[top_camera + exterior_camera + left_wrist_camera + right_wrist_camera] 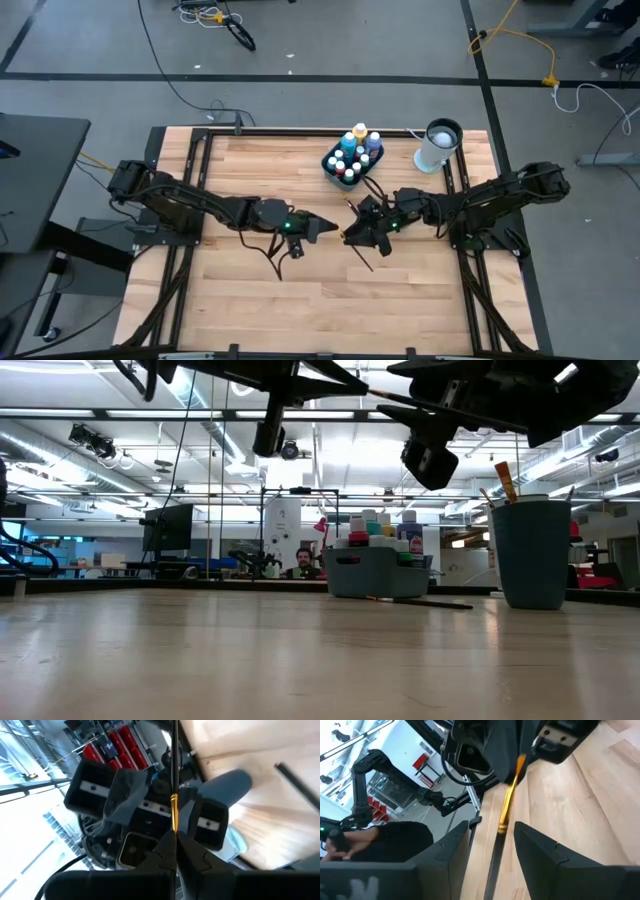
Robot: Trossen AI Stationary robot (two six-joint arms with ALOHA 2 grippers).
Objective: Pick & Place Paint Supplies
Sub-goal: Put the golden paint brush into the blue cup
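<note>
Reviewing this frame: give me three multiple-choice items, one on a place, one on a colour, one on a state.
1. Where is the tray of paint bottles?
A. Beside the tall cylinder
B. Under the left arm's base
C. In a gripper

2. What colour is the metal band on the brush held in the air?
A. Blue
B. Gold
C. White

3. What is the left gripper doing?
A. Open, empty
B. Shut on a bottle
C. Shut on the brush

Answers:
1 A: the tray sits next to the tall cylinder.
2 B: the brush has a gold band.
3 C: the left gripper pinches the brush, while the right gripper is open around it.
</note>
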